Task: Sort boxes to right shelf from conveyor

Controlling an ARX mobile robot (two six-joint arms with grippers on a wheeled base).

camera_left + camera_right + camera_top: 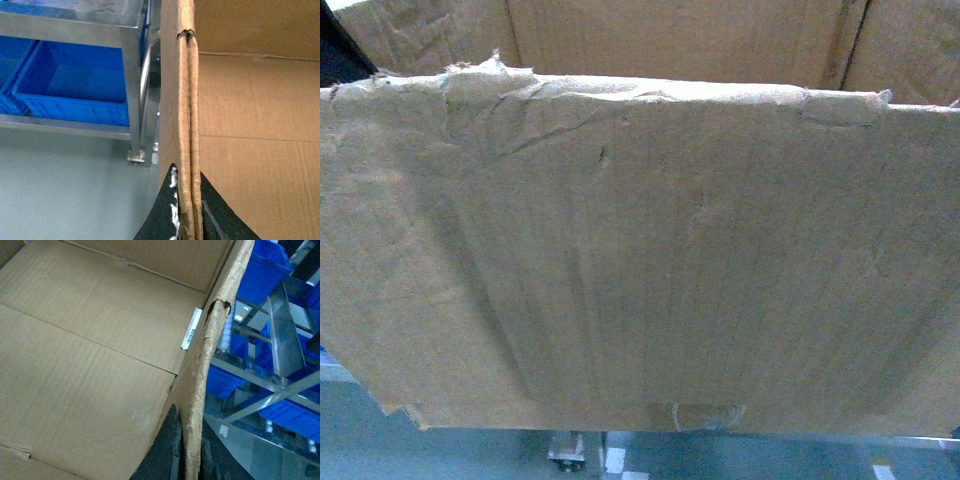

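Across nearly the whole head view stands the near wall of a large brown corrugated cardboard box (640, 260), matte and faintly ribbed, creased and dented, its top edge ragged and torn with curled scraps of paper skin. Beyond that edge the inner far wall shows, plain brown with a fold line. Below the box a strip of grey-green floor (470, 450) is visible, so the box hangs lifted off the ground, filling the space right before the camera.

The left gripper (186, 220) has its dark fingers (162, 215) pressed against both faces of the doubled left wall, clamped on the cardboard edge. Just beyond that wall stands a silver metal rack (132, 100) with flat steel rails and an upright post, holding smooth blue plastic bins (75, 85); little room lies between post and box.

The right gripper (189, 455) likewise pinches the frayed right wall between black fingers (167, 455). A white barcode label (191, 328) sits inside near the corner. Beside this wall rises the right shelf (285, 335), shiny angled rails with white rollers, and more blue bins (270, 270) behind.
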